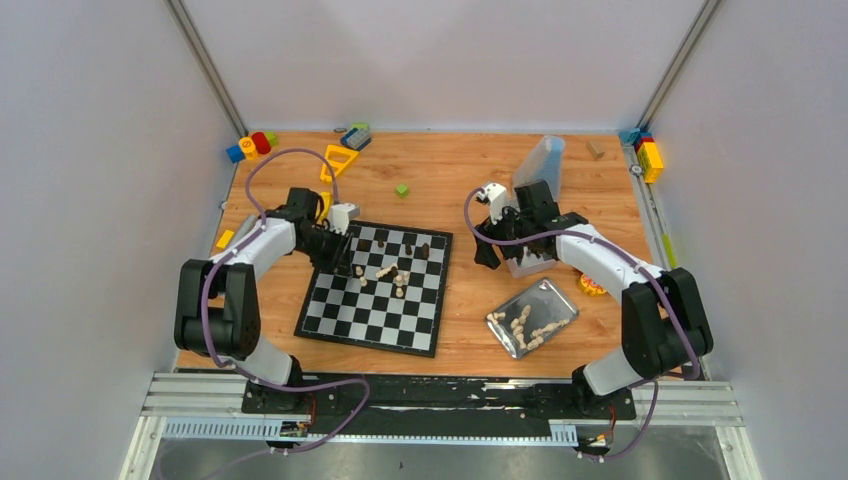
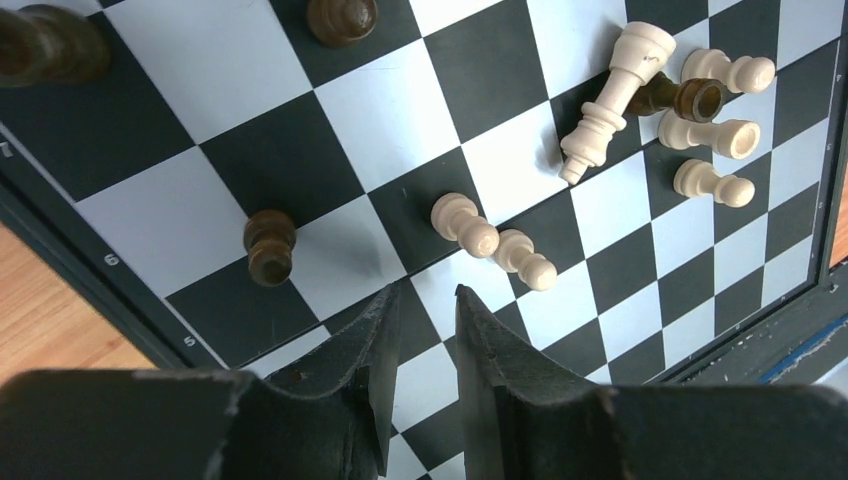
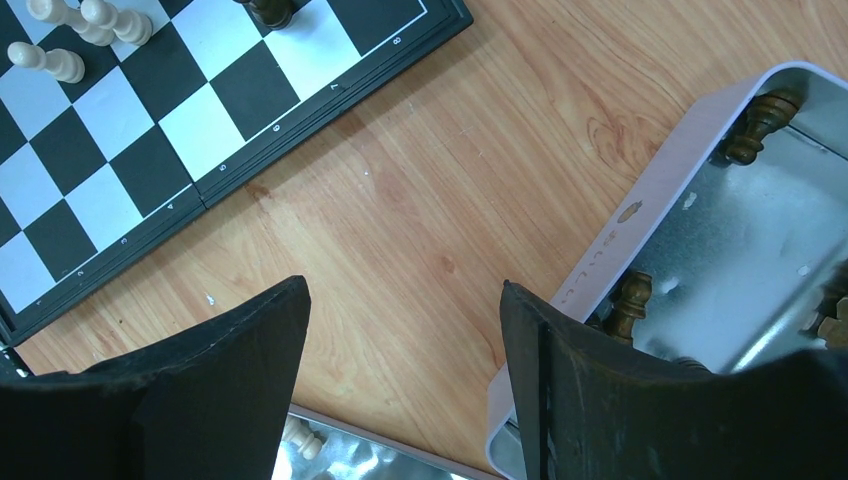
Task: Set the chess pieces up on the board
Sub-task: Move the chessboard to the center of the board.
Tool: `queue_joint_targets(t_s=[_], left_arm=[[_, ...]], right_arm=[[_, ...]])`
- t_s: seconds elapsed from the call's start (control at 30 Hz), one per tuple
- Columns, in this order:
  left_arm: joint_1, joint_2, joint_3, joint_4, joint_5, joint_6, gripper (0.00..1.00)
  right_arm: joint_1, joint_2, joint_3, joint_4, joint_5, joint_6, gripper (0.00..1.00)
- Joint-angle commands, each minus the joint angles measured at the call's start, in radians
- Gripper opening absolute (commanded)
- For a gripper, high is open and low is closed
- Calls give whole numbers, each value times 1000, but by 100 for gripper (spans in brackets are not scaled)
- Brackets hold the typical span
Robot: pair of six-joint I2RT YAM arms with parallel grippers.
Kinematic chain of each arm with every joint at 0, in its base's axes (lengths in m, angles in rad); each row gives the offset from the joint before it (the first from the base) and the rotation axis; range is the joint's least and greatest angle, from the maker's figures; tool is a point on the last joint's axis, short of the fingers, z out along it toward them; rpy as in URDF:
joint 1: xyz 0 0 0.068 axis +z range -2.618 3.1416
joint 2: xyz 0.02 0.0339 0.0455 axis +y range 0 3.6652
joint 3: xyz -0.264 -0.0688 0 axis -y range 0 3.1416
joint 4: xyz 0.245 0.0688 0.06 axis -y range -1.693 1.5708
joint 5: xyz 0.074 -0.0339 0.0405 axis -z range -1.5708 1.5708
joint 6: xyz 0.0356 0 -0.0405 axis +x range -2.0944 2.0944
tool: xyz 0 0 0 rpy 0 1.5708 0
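**Board left of centre, pieces strewn — both pincers empty**

Pale, plain walls (image 1: 100, 120) close the cell in on three sides, with metal posts (image 1: 205, 60) slanting up at the far corners. The wooden table (image 1: 450, 165) fills the space between them, orange-brown and grained. A metal rail (image 1: 450, 398) runs along its near edge, where the arms are bolted.

The board (image 1: 340, 320) lies flat on the table, left of centre and slightly askew. The left arm (image 1: 215, 300) bends over its far-left corner. The right arm (image 1: 640, 310) reaches toward the middle right, where a pale-rimmed tray (image 3: 640, 215) holds dark pieces (image 3: 630, 305). A second metal tray (image 1: 558, 297) lies nearer, to the right of the board, with cream pieces (image 1: 528, 325) heaped in it. A clear container (image 1: 540, 165) stands on edge at the far right. Toy blocks (image 1: 250, 145) cluster in both far corners.

The left pincer (image 2: 425, 292) hangs over the board with its fingers narrowly apart and nothing between them. The right pincer (image 3: 402, 290) is spread wide above bare wood, between the board and the pale-rimmed tray, and is empty.

On the board, one tall cream piece lies on its side and the other cream pieces (image 2: 610, 100) stand upright — one pair just ahead of the left pincer. A dark pawn (image 2: 270, 245) stands upright near the board's edge.
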Motion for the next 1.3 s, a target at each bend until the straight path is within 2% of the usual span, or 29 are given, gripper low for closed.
queue_joint_targets(t_s=[0.0,0.17,0.27,0.4,0.5,0.7,0.9,1.27], left_arm=[[2,-91,16,8,-28,-7,35],[3,-198,-1,-17,-151,30,38],[8,-228,-6,-26,-260,54,44],[62,-209,11,-36,-293,64,52],[138,-175,27,-40,-284,63,55],[209,-73,40,1,-327,87,49],[227,2,30,46,-378,118,36],[203,30,-26,30,-322,151,30]], right_arm=[[5,4,33,17,-3,-21,71],[5,0,36,10,-5,-20,71],[5,-11,36,6,-8,-22,71],[5,-12,35,6,-12,-21,71],[6,-10,28,7,-17,-20,71],[5,-21,17,12,-20,-22,71],[5,-16,8,14,-22,-26,71],[5,-7,9,12,-15,-28,70]])
